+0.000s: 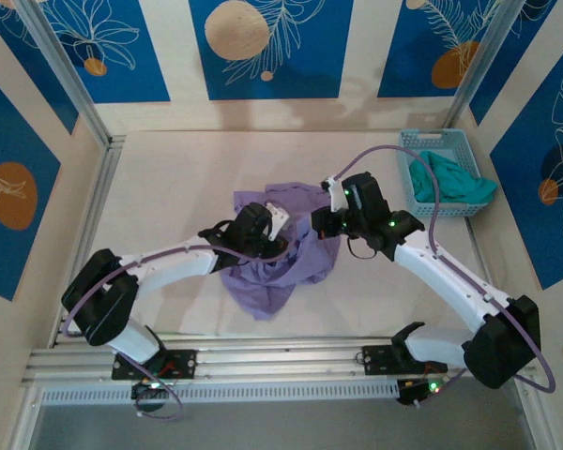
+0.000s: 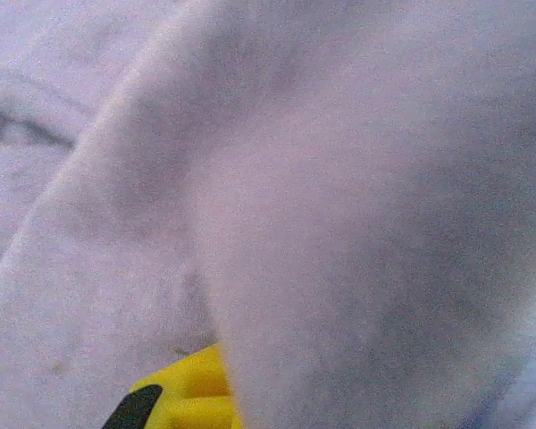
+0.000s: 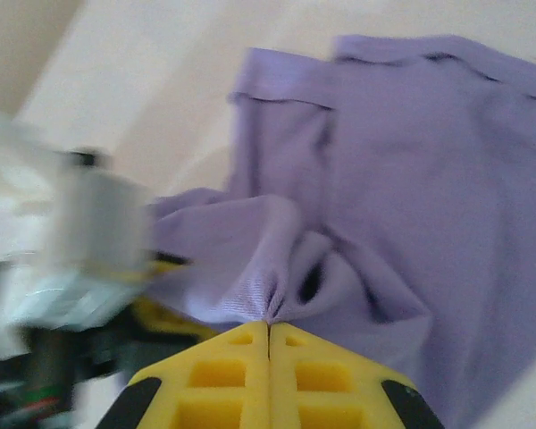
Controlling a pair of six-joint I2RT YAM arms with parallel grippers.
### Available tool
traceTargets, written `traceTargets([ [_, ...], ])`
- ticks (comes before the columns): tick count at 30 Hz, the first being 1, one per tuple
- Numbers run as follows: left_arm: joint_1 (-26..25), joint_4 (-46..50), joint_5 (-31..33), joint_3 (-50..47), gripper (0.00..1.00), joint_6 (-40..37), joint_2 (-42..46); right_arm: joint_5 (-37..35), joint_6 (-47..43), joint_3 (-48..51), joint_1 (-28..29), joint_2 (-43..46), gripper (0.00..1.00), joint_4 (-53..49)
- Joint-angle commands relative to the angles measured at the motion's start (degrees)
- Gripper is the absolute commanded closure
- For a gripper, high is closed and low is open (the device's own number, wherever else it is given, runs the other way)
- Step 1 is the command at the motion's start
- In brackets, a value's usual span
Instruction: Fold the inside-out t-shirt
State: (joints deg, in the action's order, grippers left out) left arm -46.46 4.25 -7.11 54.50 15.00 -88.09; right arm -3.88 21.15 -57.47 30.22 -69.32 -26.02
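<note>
The left arm reaches from its base at the near left corner, low across the table (image 1: pixel 169 187), toward the middle, where its left gripper (image 1: pixel 278 225) sits at the top of the bunched lavender t-shirt (image 1: pixel 272 277). Its jaws are pressed together. In the left wrist view, cloth drapes over one yellow finger (image 2: pixel 192 393), and I cannot tell whether any fabric is caught between them.

The right arm rises from the near right corner, bends at the elbow and angles in toward the left. The right gripper (image 3: pixel 268 332) is just beside the left one, fingers clamped flat together, pinching a gathered fold of the shirt.

The shirt lies crumpled at mid-table between both grippers. A light blue basket (image 1: pixel 422 141) holding a teal garment (image 1: pixel 455 178) stands at the far right.
</note>
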Motion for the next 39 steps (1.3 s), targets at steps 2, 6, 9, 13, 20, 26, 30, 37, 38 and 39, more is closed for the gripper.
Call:
traceTargets([
  [2,0.6,-3.4,-13.1,1.8,1.00,10.2,3.6,-12.3,2.3,-1.8,0.0,-0.2,0.87,-6.0],
  [6,0.6,-1.0,-12.6,2.1,1.00,12.6,5.5,-7.7,0.3,5.9,3.6,8.1,0.58,-1.6],
  [9,0.7,-0.1,-11.9,2.2,1.00,12.9,6.6,-5.2,2.3,12.9,6.9,13.8,0.45,1.7],
  [13,0.7,0.3,-13.1,2.5,1.00,13.3,7.7,-6.1,4.6,19.0,9.2,14.8,0.26,5.8],
  [20,0.9,3.0,-13.3,1.6,1.00,12.3,11.3,-4.4,2.5,18.5,9.0,5.2,0.43,19.1],
  [26,4.5,4.6,-13.9,-1.0,1.00,12.0,16.2,17.8,-2.1,18.7,2.8,9.1,0.99,21.6],
  [30,8.1,4.2,-14.4,-3.2,1.00,12.6,18.7,36.8,-1.9,19.9,-1.8,12.5,1.00,24.6],
  [37,8.6,10.6,-4.6,-2.0,0.87,7.7,17.5,47.0,2.5,20.9,-3.5,13.2,1.00,32.9],
  [38,8.3,11.7,-3.7,-1.5,0.79,7.0,17.3,47.3,2.8,20.6,-3.6,12.7,1.00,33.3],
  [39,7.8,12.8,-2.3,-1.3,0.72,6.2,17.3,47.6,2.8,20.3,-3.6,12.1,1.00,33.7],
])
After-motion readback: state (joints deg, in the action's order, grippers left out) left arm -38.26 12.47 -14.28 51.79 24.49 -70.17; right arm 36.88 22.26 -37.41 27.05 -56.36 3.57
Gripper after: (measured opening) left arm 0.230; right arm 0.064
